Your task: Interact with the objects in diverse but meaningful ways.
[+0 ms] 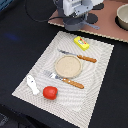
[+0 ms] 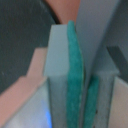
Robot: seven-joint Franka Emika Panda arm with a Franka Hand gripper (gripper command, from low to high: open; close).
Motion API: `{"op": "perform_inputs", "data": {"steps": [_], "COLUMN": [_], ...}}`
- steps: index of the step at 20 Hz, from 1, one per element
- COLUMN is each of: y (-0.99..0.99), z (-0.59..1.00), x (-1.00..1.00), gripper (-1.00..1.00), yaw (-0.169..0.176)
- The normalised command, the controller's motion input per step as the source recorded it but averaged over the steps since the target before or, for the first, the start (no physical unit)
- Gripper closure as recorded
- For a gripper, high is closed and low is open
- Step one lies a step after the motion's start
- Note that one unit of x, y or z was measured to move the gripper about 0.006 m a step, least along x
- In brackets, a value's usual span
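My gripper [image 1: 77, 20] is at the far edge of the scene, over the front edge of a pinkish board [image 1: 107, 22] and beyond the pale placemat [image 1: 95, 85]. In the wrist view the gripper [image 2: 83, 80] has its teal pads [image 2: 75, 85] a little way apart. On the mat lie a yellow packet with red marks [image 1: 81, 43], a white fish-like piece [image 1: 32, 84] and a red tomato [image 1: 49, 92]. A cream bowl [image 1: 122, 17] stands on the board at the exterior view's right. The sausage is out of view, and the frying pan is on the board under the gripper.
A round tan plate [image 1: 68, 65] lies mid-mat, with an orange-handled knife [image 1: 80, 56] beyond it and an orange-handled fork [image 1: 66, 80] in front of it. The mat lies on a dark tabletop [image 1: 20, 50].
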Motion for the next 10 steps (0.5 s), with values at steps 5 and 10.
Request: {"op": "perform_inputs", "data": {"steps": [5, 10], "y": [0.13, 0.12], "z": [0.68, 0.69], "x": [0.55, 0.55], "gripper": [1.0, 1.0], "yaw": [0.138, 0.14]}}
